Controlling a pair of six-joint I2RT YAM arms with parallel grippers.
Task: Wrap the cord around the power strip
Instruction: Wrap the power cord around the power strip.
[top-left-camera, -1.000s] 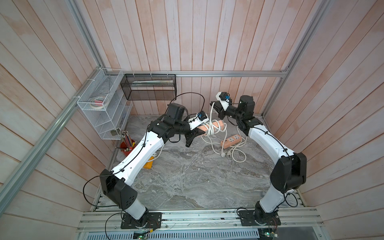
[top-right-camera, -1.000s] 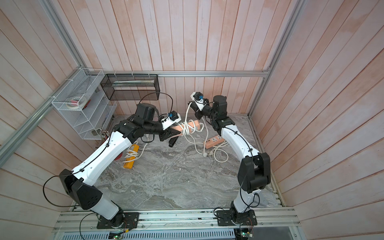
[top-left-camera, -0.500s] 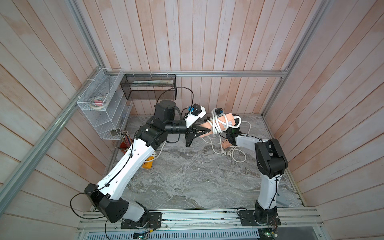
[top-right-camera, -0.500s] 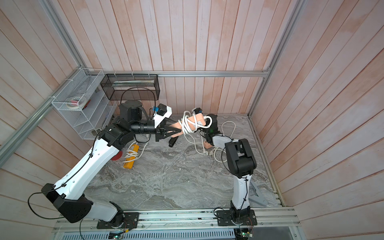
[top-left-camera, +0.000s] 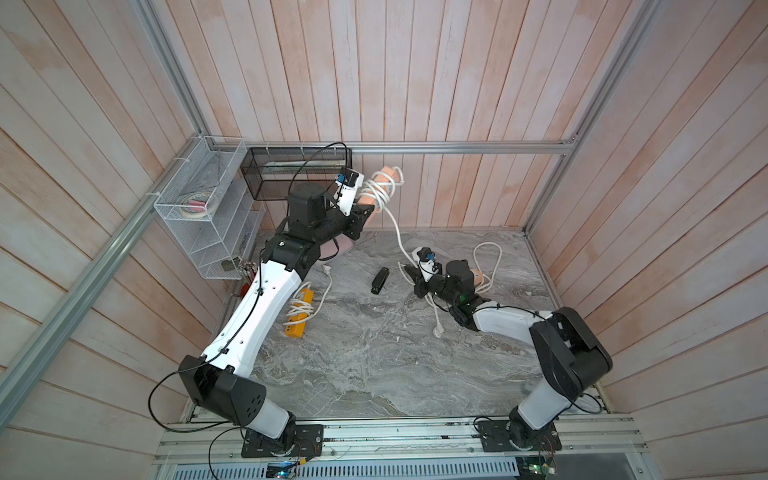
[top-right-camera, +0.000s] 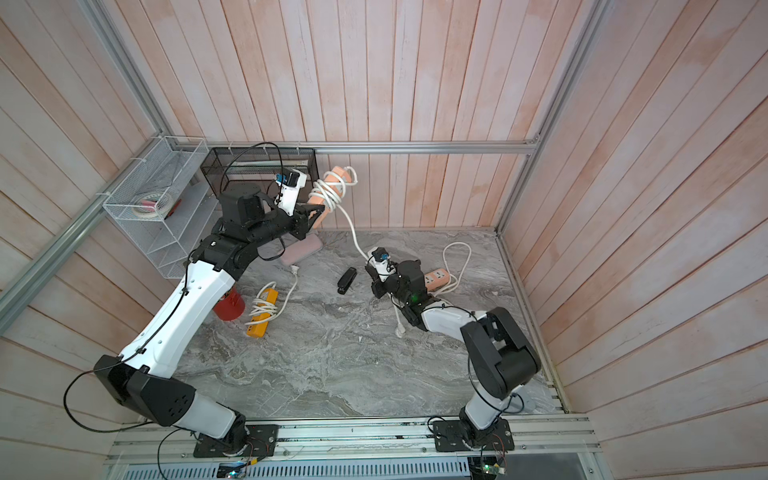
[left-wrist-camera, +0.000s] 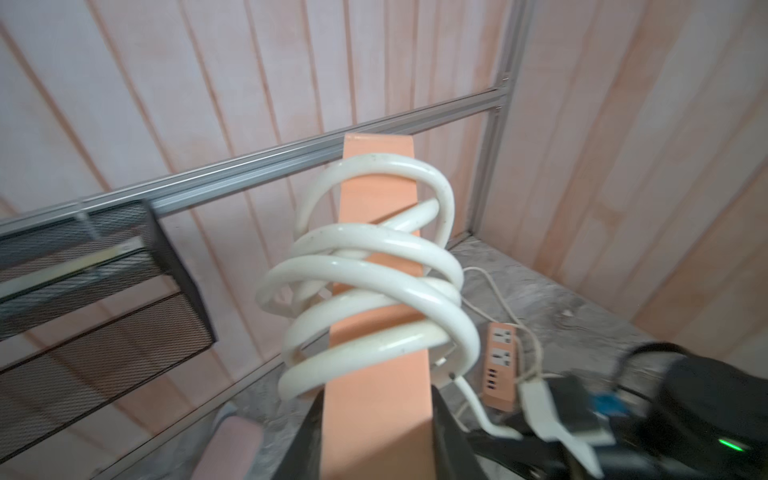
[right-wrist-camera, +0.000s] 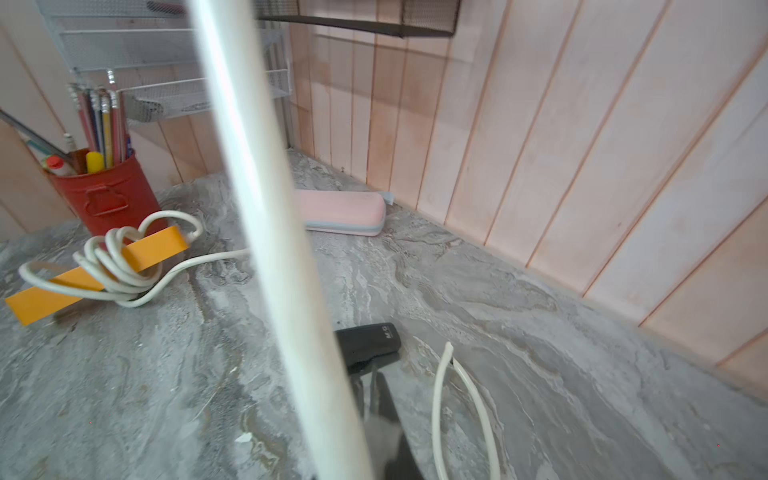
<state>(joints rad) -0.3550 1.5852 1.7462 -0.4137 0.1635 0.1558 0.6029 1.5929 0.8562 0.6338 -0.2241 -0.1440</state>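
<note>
Upper centre, the left gripper (top-left-camera: 360, 212) clamps the rigid peach plastic power strip (top-left-camera: 387, 173). Its thick white cord (top-left-camera: 395, 227), springy and loosely coiled, hangs down to the right gripper (top-left-camera: 409, 271), apparently pinched shut on it; best taken near the coils.

The left arm (top-left-camera: 257, 316) and right arm (top-left-camera: 498, 322) are formed of white shells between black joint housings, trailed by looping black cables and bolted to black base plates.
</note>
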